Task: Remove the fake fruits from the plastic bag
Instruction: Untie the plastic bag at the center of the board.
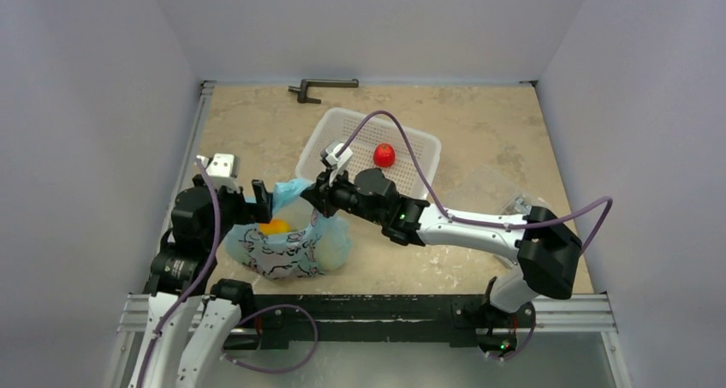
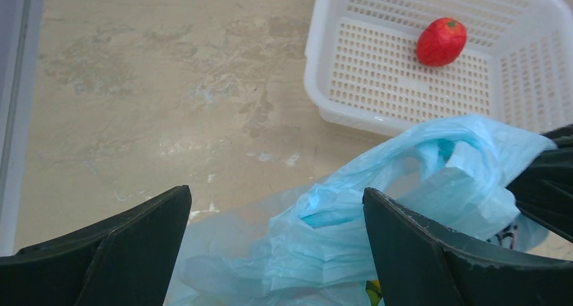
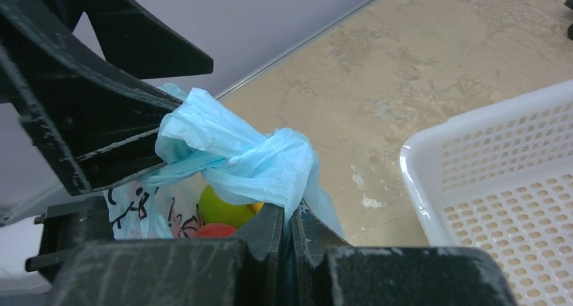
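Observation:
The light blue plastic bag [image 1: 291, 251] lies between the two arms near the table's front. An orange-yellow fruit [image 1: 276, 227] shows in its mouth. In the right wrist view, a green fruit [image 3: 223, 208], a red-orange one [image 3: 215, 230] and a bit of yellow show inside the bag [image 3: 236, 157]. My right gripper [image 1: 318, 198] is shut on the bag's right rim [image 3: 289, 211] and holds it up. My left gripper [image 1: 267, 198] is open, with the bunched left part of the bag [image 2: 378, 211] between its spread fingers [image 2: 277, 194].
A white perforated basket [image 1: 317, 140] stands behind the bag, with a small red fruit [image 1: 384, 155] in it; the basket [image 2: 314, 63] and red fruit [image 2: 441, 41] also show in the left wrist view. A dark L-shaped tool [image 1: 321, 86] lies at the back wall. A clear box [image 1: 505, 195] is right.

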`<state>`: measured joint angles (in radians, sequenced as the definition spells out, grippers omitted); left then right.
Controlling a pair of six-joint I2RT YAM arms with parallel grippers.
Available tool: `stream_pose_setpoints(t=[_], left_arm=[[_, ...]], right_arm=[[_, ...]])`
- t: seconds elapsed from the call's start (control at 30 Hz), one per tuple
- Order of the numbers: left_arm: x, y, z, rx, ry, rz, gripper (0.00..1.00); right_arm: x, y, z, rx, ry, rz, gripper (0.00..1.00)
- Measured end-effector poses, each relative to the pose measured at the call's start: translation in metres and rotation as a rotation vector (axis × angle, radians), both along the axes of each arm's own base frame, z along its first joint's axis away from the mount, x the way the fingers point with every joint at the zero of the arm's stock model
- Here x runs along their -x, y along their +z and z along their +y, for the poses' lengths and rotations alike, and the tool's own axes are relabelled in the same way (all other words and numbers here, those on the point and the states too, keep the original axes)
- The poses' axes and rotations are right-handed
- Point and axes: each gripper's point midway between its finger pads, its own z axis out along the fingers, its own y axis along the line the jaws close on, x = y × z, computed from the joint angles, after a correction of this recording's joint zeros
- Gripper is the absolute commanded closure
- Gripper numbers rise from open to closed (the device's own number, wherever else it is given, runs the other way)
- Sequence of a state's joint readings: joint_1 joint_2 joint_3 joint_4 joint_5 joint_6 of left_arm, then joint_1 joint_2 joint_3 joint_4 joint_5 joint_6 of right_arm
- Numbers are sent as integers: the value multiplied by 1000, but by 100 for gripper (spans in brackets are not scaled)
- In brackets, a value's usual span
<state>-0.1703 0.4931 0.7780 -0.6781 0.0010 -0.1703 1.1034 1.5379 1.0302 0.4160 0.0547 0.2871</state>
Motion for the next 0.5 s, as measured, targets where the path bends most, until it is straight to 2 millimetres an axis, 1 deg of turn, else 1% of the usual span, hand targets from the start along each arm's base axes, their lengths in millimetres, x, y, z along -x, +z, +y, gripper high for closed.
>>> stream_pose_setpoints(t=[0.1, 0.17, 0.2, 0.23, 0.3, 0.37, 0.43, 0.5], left_arm=[[6, 10, -8, 28, -44, -45, 0], [12, 23, -11, 52, -57, -62, 0], [15, 32, -13, 66, -63, -54, 0], [16, 47, -16, 86, -71, -50, 0], [14, 69, -22, 109, -93, -50, 2], [12, 83, -30, 128, -134, -33, 3], [12, 84, -40, 143, -184, 10, 6], [15, 77, -47, 155, -222, 55, 12]], right_arm=[[4, 1, 2, 1, 25, 2, 100], [7, 4, 4, 1, 45, 1, 100], [7, 6, 5, 0, 53, 0, 100], [9, 9, 6, -1, 62, -2, 100], [11, 13, 9, -3, 81, -5, 100], [13, 17, 10, -2, 98, -8, 100], [15, 18, 11, 0, 110, -11, 100], [17, 17, 12, 3, 125, -11, 100]])
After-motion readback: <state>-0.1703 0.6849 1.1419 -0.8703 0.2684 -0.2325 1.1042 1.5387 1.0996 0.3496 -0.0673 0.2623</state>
